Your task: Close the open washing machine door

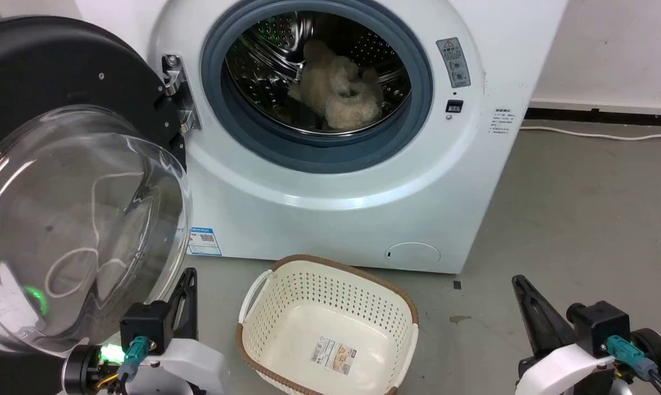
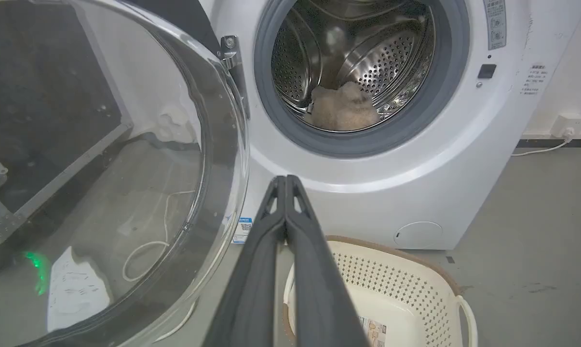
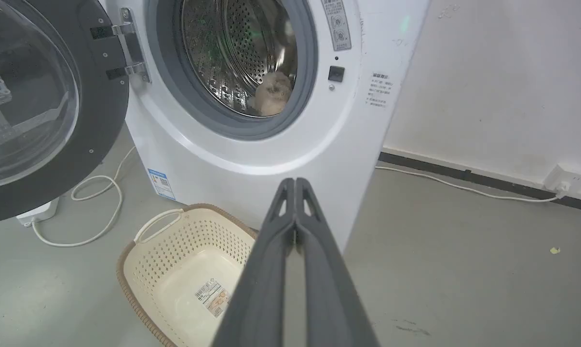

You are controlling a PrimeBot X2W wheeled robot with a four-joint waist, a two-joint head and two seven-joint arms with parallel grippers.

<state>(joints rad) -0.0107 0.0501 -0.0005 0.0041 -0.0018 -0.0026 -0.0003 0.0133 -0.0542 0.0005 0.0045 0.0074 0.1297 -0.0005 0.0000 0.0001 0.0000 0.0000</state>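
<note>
Pre-contact step: L fingers [image 2: 259,270] and R fingers [image 3: 268,270] both clenched, empty. The washing machine door [image 1: 78,192] hangs wide open just left of L fingers. Next I push it rightward w/ L onto the washing machine [image 1: 335,219] till latched.

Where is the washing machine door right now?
In the head view the washing machine door hangs wide open at the left, hinged on the left of the washing machine, close beside the left gripper and left of the basket.
</note>
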